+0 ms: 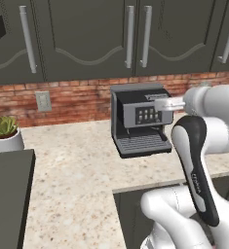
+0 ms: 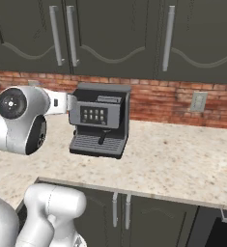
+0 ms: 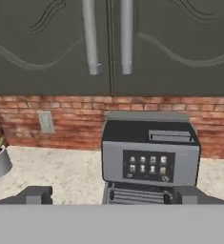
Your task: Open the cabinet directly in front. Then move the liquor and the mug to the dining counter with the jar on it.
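1. Cabinet (image 3: 108, 47) sits above and ahead of our claw (image 3: 111, 195), both doors shut, the two bar handles (image 3: 89, 38) side by side at the seam, well apart from the fingertips.
2. Our claw is released, jaws spread wide with nothing between them; in the hand view the two tips (image 3: 35, 194) flank the base of the coffee machine (image 3: 150, 157).
3. Liquor and mug we judge to be behind the closed doors.
4. Risk: the coffee machine stands on the desk (image 1: 77, 165) directly ahead of the claw and below the handles. If we rise too late or reach straight forward, the fingers could strike its top.
5. Risk: the handles are slim and close together. An off-centre approach could catch both bars or slip off one, and pulling without following the door's arc could drag the claw loose.
6. The hand view shows the handle pair head-on. The left base view adds a potted plant (image 1: 6, 133) and wall outlet (image 1: 43, 100) off to the claw's left; the right base view shows the base cabinets (image 2: 134, 212) below the desk.
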